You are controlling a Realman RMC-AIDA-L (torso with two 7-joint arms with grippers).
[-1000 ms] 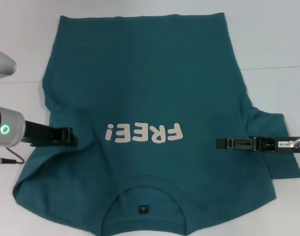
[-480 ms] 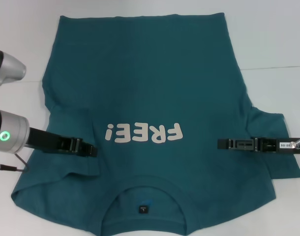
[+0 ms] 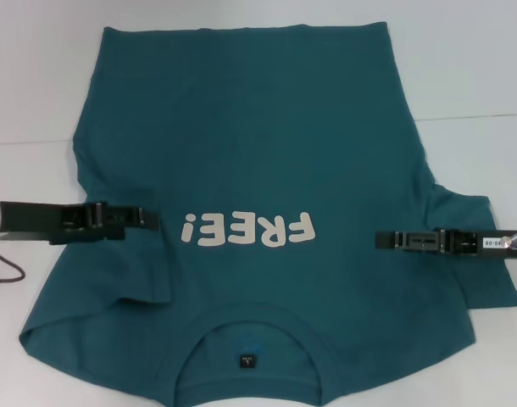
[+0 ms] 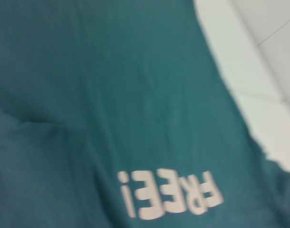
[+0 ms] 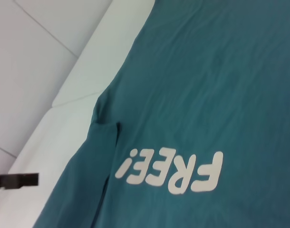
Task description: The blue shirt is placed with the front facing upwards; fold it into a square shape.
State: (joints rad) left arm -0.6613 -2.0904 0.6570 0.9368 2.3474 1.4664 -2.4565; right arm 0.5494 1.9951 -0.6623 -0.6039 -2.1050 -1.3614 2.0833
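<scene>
Shirt: the blue shirt (image 3: 250, 220) lies flat on the white table (image 3: 38, 85), front up, collar at the near edge, hem at the far edge.
Landmark: the white "FREE!" print (image 3: 247, 229) on the chest.
Left sleeve: already folded in over the body, left of the print; its crease shows near the collar.
Left gripper (image 3: 144, 220): half a second ago it sat lower and nearer the print; now it has lifted and drawn back left, so I judge the sleeve fold released.
Right gripper (image 3: 381, 240): right of the print, unmoved over the last second, above the flat right sleeve (image 3: 483, 271), likely the next fold.
Fingers: side-on, cannot tell open or closed, either gripper.
Cut off: the shirt's near edge; the left arm's body.
</scene>
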